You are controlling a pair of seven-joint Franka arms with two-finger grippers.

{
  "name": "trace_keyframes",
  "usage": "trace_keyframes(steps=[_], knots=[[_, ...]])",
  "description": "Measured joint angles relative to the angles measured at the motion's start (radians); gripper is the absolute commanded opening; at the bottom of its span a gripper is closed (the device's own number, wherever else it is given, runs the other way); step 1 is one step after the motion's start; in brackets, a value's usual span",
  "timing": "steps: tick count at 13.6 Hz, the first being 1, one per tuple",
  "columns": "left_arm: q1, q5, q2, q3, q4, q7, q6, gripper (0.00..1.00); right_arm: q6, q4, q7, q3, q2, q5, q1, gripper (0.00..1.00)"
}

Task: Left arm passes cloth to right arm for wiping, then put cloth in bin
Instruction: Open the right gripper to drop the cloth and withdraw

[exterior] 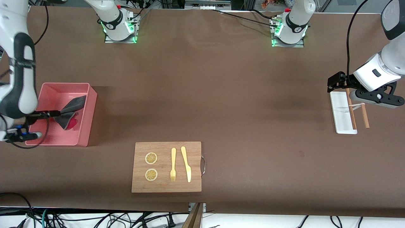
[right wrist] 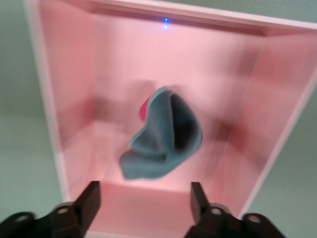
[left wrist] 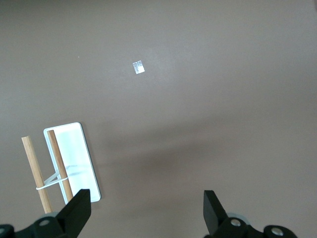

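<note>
The dark grey cloth [exterior: 71, 110] [right wrist: 161, 136], with a bit of its red side showing, is loose and crumpled inside the pink bin [exterior: 90, 104] [right wrist: 267, 114] at the right arm's end of the table. My right gripper [exterior: 57, 113] [right wrist: 144, 191] hangs over the bin with its jaws open. In the right wrist view nothing sits between its fingers, and the cloth is below them. My left gripper [exterior: 333, 85] [left wrist: 146, 196] waits open and empty above the table, beside the white tray.
A wooden board [exterior: 166, 183] nearer the front camera carries two lemon slices [exterior: 151, 158], a yellow fork [exterior: 173, 164] and a knife [exterior: 186, 163]. A narrow white tray [exterior: 340, 109] [left wrist: 74, 148] with two wooden sticks [exterior: 365, 115] lies at the left arm's end.
</note>
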Motion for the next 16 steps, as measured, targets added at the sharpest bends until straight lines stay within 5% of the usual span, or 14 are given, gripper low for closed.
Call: trace_keyframes(steps=[7, 16], knots=[[0.0, 0.0, 0.0, 0.0, 0.0, 0.0, -0.001, 1.0, -0.196, -0.003, 0.244, 0.12, -0.286, -0.001, 0.013, 1.0], [0.0, 0.0, 0.0, 0.0, 0.0, 0.0, -0.01, 1.0, -0.209, -0.02, 0.245, 0.19, -0.472, -0.037, 0.014, 1.0]])
